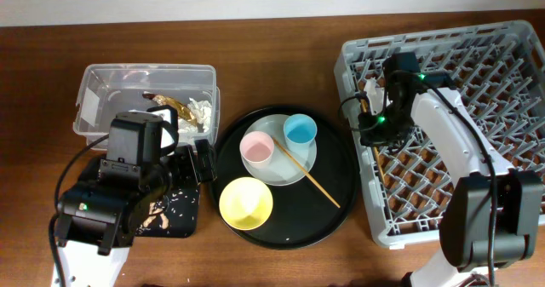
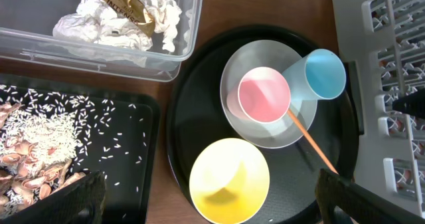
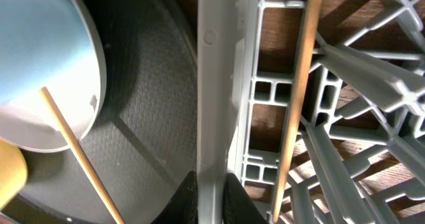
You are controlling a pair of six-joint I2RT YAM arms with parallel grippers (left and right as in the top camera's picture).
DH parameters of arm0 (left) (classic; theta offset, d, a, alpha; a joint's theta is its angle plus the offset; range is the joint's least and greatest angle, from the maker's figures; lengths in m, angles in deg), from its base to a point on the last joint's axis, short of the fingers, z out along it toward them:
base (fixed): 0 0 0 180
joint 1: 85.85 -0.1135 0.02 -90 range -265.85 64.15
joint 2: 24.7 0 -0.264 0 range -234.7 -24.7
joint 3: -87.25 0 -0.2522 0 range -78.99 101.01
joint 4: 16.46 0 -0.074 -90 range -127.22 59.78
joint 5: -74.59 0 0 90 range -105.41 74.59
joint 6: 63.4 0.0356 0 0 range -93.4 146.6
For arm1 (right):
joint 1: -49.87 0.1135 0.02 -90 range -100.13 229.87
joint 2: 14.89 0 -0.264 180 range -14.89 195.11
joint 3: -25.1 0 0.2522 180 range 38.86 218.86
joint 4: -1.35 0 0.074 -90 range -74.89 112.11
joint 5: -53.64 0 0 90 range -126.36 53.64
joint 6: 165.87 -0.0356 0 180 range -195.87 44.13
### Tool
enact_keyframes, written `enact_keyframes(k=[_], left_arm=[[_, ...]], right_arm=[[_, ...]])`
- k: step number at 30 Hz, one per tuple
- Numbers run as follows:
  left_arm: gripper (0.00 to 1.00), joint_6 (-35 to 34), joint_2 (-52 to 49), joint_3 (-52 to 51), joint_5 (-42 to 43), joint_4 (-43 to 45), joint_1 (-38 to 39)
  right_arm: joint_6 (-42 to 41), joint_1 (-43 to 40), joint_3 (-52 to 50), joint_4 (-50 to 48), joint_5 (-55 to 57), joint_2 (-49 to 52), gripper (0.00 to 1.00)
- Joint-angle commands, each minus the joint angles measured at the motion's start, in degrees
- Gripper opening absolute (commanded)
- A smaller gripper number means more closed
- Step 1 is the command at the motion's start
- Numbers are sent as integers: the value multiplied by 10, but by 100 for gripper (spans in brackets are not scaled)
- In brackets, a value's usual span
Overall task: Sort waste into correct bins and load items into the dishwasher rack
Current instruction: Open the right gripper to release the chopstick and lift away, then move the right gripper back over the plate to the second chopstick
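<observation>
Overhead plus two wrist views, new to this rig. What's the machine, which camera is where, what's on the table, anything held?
Two robot arms at a table. One picture looks down from above; the other two come from a camera on each wrist. The left gripper is open and empty near the black rectangular tray of food scraps. Beside it a clear tub holds napkins. A round black tray carries a plate, pink cup, blue cup, yellow bowl and one chopstick. The right gripper sits at the wall of the grey rack, where a second chopstick lies; whether it grips anything is unclear.
</observation>
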Motion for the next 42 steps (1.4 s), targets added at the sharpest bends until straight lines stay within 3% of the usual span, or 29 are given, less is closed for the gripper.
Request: enact_keyframes(k=[1,5,10,14,16,22,25,30,35,42], left_arm=[[99,3,2,5,-8,1,-2],[99,3,2,5,-8,1,-2],[99,3,2,5,-8,1,-2],[99,3,2,5,-8,1,-2],[99,3,2,5,-8,1,-2],[99,3,2,5,-8,1,-2],[99,3,2,5,-8,1,-2],[99,3,2,5,-8,1,-2],[99,3,3,7,-11,67,-3],[99,3,12,61,-60,60,-59]], right_arm=[[-35,11,-5,-24,-28,-8,12],[-93,11,-5,-48,-26,-8,12],[-94,11,-5,-58,-11,-8,12],[-94,11,-4,-41,19,-8,29],[-94,7,5,-31,43,-8,31],[-75,0,206,167,43,-11,41],[12,22,271,253,-22,-19,41],[49,95,263,280,-42,-33,43],[48,179,208,252,-36,-33,48],[-12,265,85,176,79,-33,51]])
